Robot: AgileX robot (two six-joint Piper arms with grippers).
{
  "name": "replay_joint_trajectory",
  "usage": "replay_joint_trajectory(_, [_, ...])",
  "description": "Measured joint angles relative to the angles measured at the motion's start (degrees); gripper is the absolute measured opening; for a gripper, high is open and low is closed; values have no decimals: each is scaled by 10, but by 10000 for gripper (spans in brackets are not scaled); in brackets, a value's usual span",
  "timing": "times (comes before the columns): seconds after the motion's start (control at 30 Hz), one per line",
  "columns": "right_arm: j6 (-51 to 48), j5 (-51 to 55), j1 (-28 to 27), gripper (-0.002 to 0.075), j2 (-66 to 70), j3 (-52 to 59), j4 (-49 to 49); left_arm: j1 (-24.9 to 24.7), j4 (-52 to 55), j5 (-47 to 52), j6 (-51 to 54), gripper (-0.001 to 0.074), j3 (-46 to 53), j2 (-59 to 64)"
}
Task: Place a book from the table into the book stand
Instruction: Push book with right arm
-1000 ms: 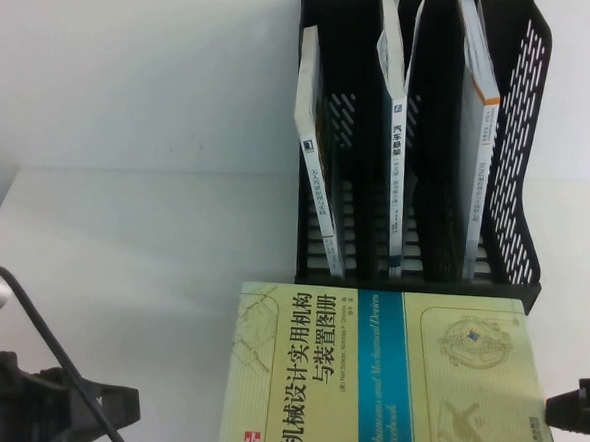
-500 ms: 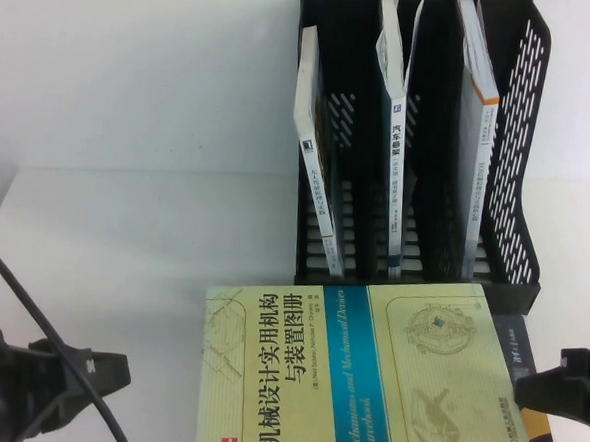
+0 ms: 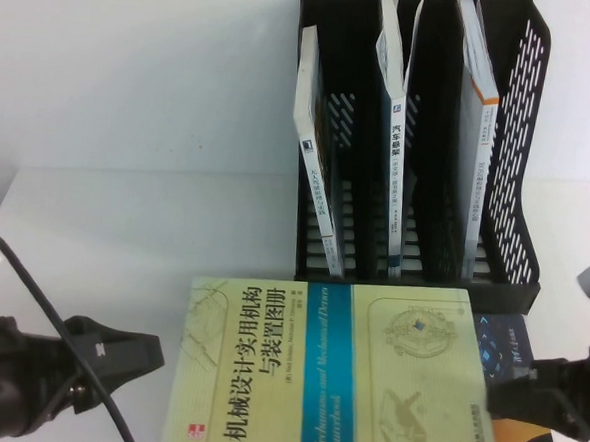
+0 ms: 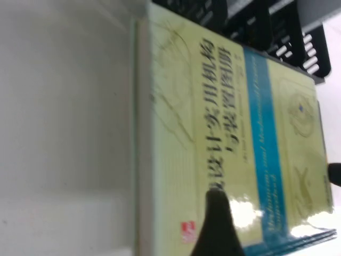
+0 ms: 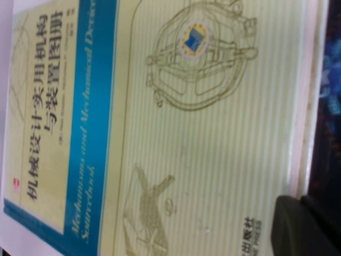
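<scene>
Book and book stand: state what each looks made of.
Book: seemingly glossy laminated hardcover; glare shows in the left wrist view. Book stand: likely matte black moulded plastic with slotted walls. Left gripper flanks one side, right gripper the other.

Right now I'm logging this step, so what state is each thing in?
book: flat, closed, cover up, partly on the navy book.
navy book: flat, mostly covered.
stand: upright, one thin book per slot.
left gripper: open, beside the book's left edge.
right gripper: at the book's right edge.
</scene>
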Motion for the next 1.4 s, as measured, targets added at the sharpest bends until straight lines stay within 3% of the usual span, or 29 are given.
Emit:
replay_joint_trajectory(0.17, [0, -30, 50, -3, 0, 0, 28, 0, -37, 33, 44, 461, -3, 34])
replay_joint_trajectory(0.33, [0, -36, 57, -3, 0, 0, 32, 9, -43, 130, 87, 464, -37, 95])
replay_joint_trajectory(0.63, [-7, -36, 58, -3, 0, 0, 32, 111, -100, 261, 188, 465, -120, 202])
replay_joint_trajectory(0.8, [-11, -37, 59, -3, 0, 0, 32, 149, -117, 272, 215, 465, -141, 249])
replay_joint_trajectory(1.4, [-18, -30, 59, -3, 15, 0, 44, 152, -177, 271, 227, 596, -144, 386])
